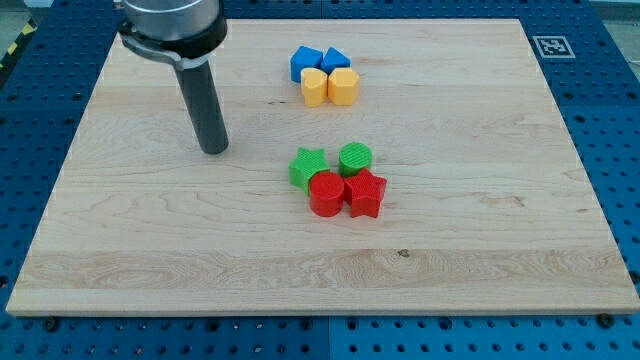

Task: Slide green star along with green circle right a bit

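Observation:
The green star (306,168) lies near the board's middle, with the green circle (355,158) just to its right. They sit in a tight cluster with a red circle (326,194) and a red star (366,193) touching them from the view's bottom. My tip (213,150) rests on the board to the view's left of the cluster, well apart from the green star and slightly higher in the view.
A second cluster sits near the view's top: a blue block (304,62), a blue triangle-like block (335,60), a yellow heart-like block (315,87) and a yellow hexagon-like block (343,86). The wooden board (500,250) lies on a blue perforated table.

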Controlling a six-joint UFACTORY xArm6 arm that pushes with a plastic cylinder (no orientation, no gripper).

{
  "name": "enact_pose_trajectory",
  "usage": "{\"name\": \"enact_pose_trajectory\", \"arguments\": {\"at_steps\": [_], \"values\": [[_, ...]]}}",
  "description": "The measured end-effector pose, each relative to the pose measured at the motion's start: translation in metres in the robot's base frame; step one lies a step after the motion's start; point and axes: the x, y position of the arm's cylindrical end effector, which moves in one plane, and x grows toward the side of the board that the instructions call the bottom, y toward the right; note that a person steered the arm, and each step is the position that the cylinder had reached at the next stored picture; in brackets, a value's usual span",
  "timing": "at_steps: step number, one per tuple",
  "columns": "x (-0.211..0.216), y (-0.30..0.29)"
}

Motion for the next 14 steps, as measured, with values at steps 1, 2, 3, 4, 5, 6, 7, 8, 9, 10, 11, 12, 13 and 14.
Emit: {"name": "enact_pose_trajectory", "arguments": {"at_steps": [1,2,3,4,5,6,7,8,9,10,11,12,13,14], "values": [[0.024,0.025],[0.03,0.035],[0.03,0.068],[0.03,0.077],[0.039,0.078],[0.051,0.078],[0.054,0.096],[0.054,0.1],[0.054,0.1],[0.054,0.117],[0.043,0.131],[0.028,0.136],[0.024,0.148],[0.024,0.177]]}}
